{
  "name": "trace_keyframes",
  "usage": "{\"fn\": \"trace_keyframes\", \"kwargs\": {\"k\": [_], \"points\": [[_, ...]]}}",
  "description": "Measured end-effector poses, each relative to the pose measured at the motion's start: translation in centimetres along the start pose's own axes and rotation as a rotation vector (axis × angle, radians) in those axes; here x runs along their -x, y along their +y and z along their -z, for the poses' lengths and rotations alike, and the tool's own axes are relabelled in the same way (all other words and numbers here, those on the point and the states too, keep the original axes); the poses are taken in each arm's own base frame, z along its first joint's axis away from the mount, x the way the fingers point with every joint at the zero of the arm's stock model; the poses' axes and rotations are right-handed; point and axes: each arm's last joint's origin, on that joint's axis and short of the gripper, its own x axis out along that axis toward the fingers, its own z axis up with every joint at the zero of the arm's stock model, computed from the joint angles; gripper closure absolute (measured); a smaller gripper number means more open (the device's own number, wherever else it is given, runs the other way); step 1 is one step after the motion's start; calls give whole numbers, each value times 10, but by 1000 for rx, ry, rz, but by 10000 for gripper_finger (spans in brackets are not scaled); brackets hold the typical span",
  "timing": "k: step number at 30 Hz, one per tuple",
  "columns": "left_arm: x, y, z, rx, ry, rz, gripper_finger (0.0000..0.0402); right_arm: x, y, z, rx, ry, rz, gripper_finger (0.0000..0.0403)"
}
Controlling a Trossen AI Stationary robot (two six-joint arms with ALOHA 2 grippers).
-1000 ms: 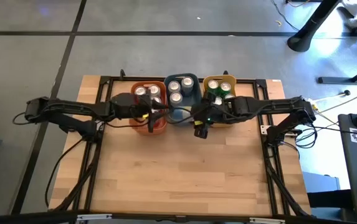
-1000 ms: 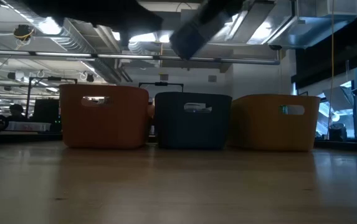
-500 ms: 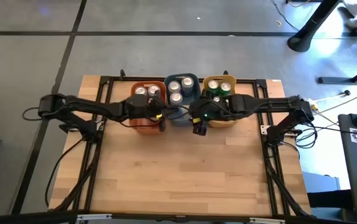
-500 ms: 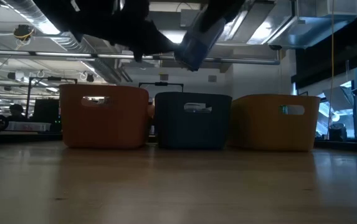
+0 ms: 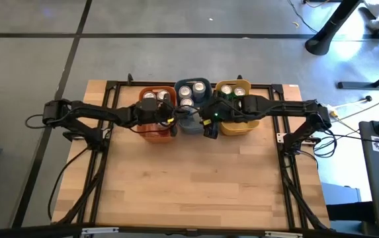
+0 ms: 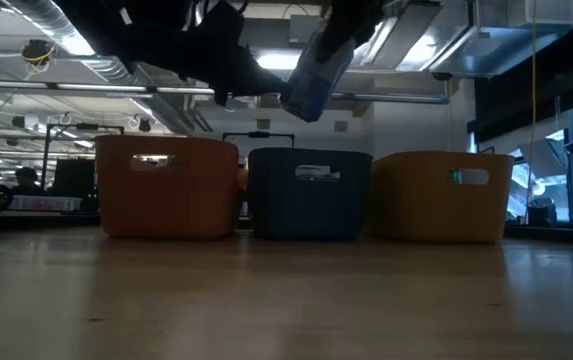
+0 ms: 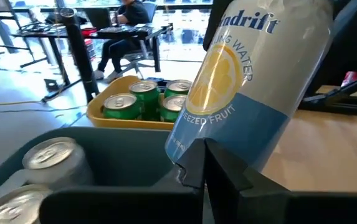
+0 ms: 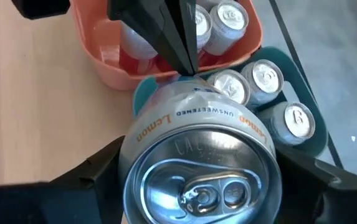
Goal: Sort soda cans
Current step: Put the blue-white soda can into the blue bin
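My right gripper [image 8: 197, 186] is shut on a white-and-blue soda can [image 6: 316, 75], holding it in the air above the near edge of the blue bin [image 5: 192, 106]. In the left wrist view the can [image 7: 253, 87] looms large on the right. My left gripper [image 7: 208, 163] is shut. It hovers over the blue bin with its tips at the can's lower end. Silver cans [image 8: 265, 78] stand in the blue bin, red ones [image 8: 218, 22] in the orange bin and green ones [image 7: 144, 99] in the yellow bin [image 5: 235, 106]. My right gripper pinches the can's body near its top end [image 8: 197, 143], one finger [image 8: 97, 171] on each side. The can is lifted clear and tilted, its bottom end pointing down and away toward the bins. My left gripper's shut tips [image 8: 187, 65] reach the can's bottom end; whether they touch, I cannot tell.
The three bins stand side by side at the table's far edge, seen as orange [image 6: 166, 185], blue [image 6: 311, 195] and yellow [image 6: 441, 195] walls in the low view. Bare wooden table [image 5: 196, 185] lies in front of them. People sit at desks in the room beyond.
My left gripper has moved toward the table's right, over the blue bin and up to the can. My right gripper has carried the can a little toward the far edge and the blue bin, and the can now sits lower and more upright in the low view.
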Motion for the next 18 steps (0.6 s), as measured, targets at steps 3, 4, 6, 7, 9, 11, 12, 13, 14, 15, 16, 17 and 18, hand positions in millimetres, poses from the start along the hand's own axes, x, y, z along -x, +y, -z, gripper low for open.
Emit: {"fn": "trace_keyframes", "kwargs": {"k": [3, 4, 6, 7, 9, 11, 12, 13, 14, 15, 16, 17, 18], "points": [[12, 5, -7, -11, 31, -61, 395, -3, -8, -4, -33, -39, 27, 120], [17, 7, -9, -19, 45, -76, 393, -4, -13, -5, -45, -37, 48, 120], [29, 7, -8, -53, 115, -91, 390, -6, -23, -3, -63, -16, 106, 120], [36, 8, -11, -68, 122, -100, 390, -8, -27, -1, -68, -3, 119, 120], [52, 11, -22, -82, 110, -140, 389, -18, -35, 3, -57, 42, 135, 120], [65, 14, -28, -84, 112, -187, 389, -28, -42, 6, -56, 68, 125, 120], [71, 14, -28, -83, 134, -195, 389, -33, -45, 7, -62, 83, 108, 120], [75, 15, -26, -78, 161, -195, 389, -38, -49, 8, -69, 95, 100, 120], [79, 15, -25, -66, 178, -192, 389, -43, -54, 10, -81, 105, 85, 120], [83, 14, -26, -59, 183, -190, 389, -50, -58, 12, -93, 119, 71, 120], [86, 15, -26, -49, 187, -190, 389, -57, -63, 14, -102, 136, 72, 120], [89, 15, -27, -40, 187, -193, 389, -64, -67, 16, -112, 153, 69, 120], [90, 15, -27, -37, 199, -196, 389, -70, -70, 18, -121, 171, 64, 120]]}}
